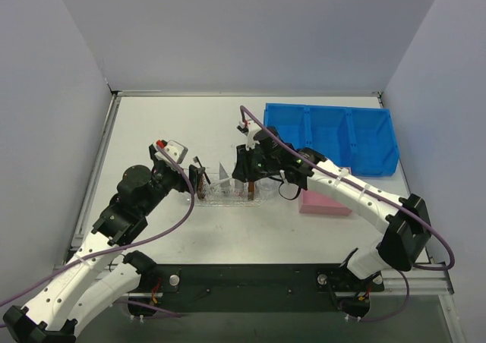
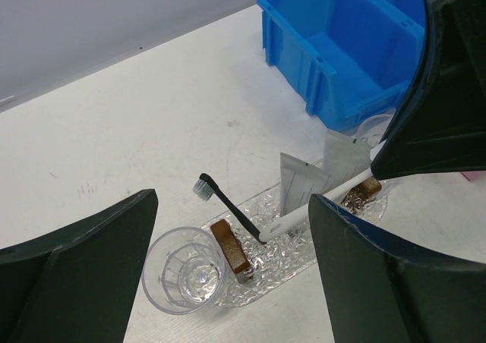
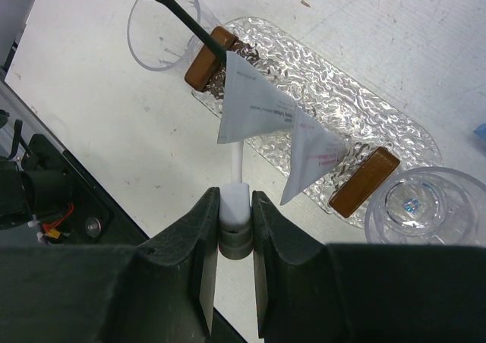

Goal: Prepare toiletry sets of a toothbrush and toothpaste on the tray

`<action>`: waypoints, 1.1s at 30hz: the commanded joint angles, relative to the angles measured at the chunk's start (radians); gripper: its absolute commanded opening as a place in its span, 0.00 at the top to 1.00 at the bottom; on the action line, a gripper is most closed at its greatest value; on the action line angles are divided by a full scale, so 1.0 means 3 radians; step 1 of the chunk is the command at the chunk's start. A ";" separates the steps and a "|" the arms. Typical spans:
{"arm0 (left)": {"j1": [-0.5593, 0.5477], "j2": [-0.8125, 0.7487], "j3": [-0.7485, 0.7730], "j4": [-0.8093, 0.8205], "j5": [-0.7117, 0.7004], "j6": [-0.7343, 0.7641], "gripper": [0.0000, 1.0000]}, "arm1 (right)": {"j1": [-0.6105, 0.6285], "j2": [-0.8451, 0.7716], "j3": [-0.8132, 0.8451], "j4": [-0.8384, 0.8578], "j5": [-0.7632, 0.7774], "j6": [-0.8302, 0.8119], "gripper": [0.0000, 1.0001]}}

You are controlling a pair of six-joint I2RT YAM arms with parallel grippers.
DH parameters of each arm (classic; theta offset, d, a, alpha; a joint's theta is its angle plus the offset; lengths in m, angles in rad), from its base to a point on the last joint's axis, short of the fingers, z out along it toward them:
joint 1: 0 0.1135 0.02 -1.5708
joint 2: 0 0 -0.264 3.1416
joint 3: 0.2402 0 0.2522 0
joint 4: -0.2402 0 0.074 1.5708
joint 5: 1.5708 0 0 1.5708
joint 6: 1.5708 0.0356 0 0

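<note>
White toothbrush (image 3: 236, 161) pinched in right hand (image 3: 232, 206).

1. The clear textured oval plastic tray (image 3: 357, 115) is crowded by two standing silvery-white tubes (image 3: 250, 104) and two brown blocks (image 3: 206, 61).
2. Its ends are flanked by clear round cups (image 3: 425, 206).
3. One long edge is crossed by the thin black neck of a toothbrush (image 3: 235, 199).
4. Bare white table (image 1: 175, 123) is left open beyond it.

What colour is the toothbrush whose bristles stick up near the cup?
That toothbrush is black, seen best in the left wrist view.
</note>
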 commanded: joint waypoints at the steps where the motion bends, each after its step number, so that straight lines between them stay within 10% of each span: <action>1: 0.0017 -0.0010 0.0005 0.0083 0.0019 0.0017 0.09 | 0.0023 0.0092 0.0130 0.0128 0.0035 0.0010 1.00; 33: 0.0017 0.0015 0.0000 0.0099 0.0050 0.0027 0.09 | 0.0084 0.0352 0.0227 0.0148 0.0086 0.0020 1.00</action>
